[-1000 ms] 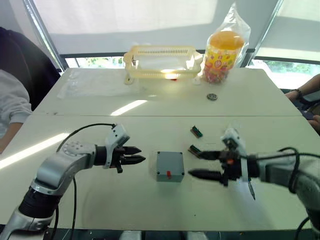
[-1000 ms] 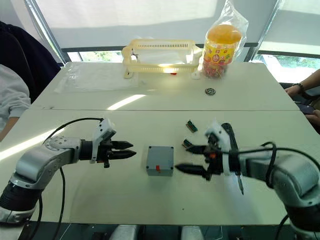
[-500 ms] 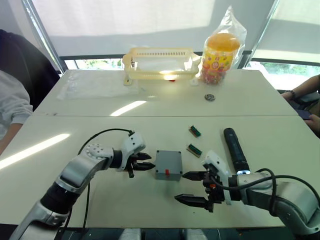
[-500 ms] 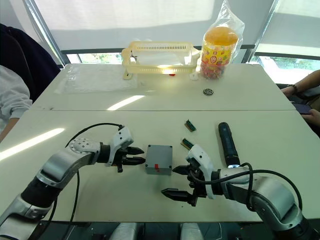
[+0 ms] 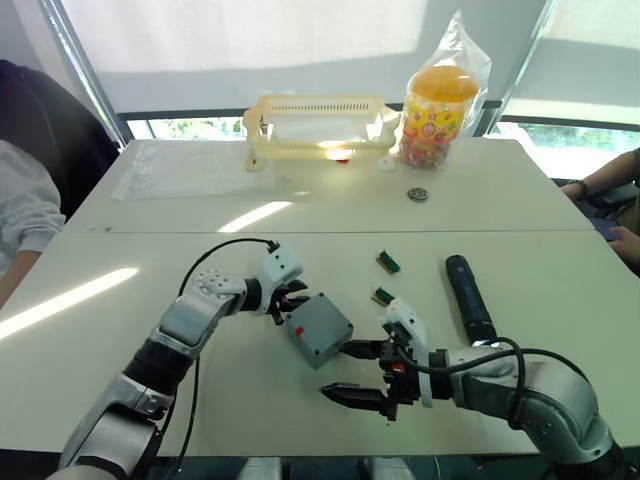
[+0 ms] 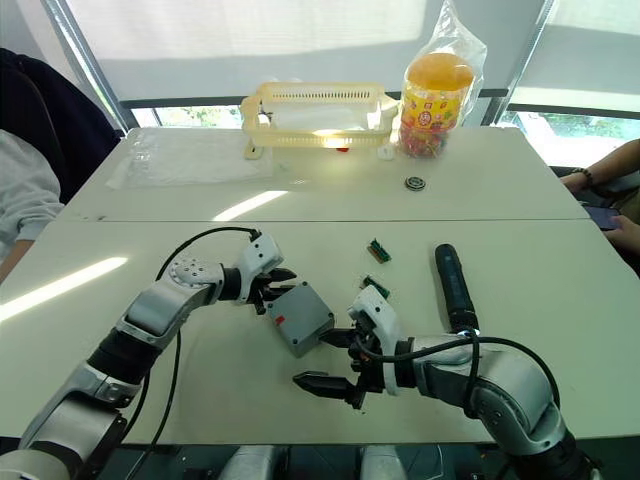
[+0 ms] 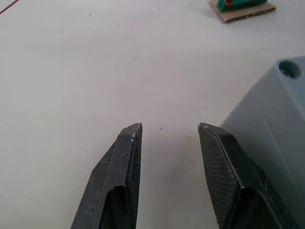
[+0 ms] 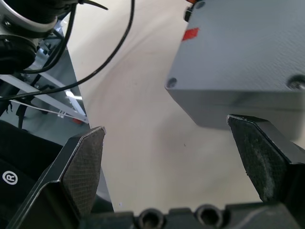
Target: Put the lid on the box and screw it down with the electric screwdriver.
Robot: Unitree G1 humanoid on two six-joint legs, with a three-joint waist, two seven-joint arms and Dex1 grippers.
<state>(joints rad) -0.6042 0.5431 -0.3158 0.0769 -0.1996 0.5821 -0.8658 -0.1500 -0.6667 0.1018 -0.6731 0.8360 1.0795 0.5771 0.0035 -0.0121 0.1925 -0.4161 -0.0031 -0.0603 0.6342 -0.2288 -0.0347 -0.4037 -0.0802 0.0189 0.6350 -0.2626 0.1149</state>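
Grey plastic box (image 6: 299, 317) lying skewed on the white bench (image 6: 300, 250), between the two grippers and well this side of the yellow basket (image 6: 315, 118). The lid appears already seated on the box, so the step in hand is judged to be steadying and squaring the box before the screws are driven. Left gripper (image 6: 276, 291) — fingers slightly spread, one fingertip (image 7: 214, 138) touching the box's far corner, nothing pinched. Right gripper (image 6: 331, 360) — fingers spread wide, one fingertip (image 8: 252, 148) just beside the box's near edge, the other well clear; it holds nothing. Black electric screwdriver (image 6: 453, 287) lies untouched on the bench to the right of the box, beyond the right forearm, with two small green-brown pieces (image 6: 378, 250) between it and the box. Next move, as a judgement: settle the box flat and hold it, then bring the right gripper across to the screwdriver's barrel.
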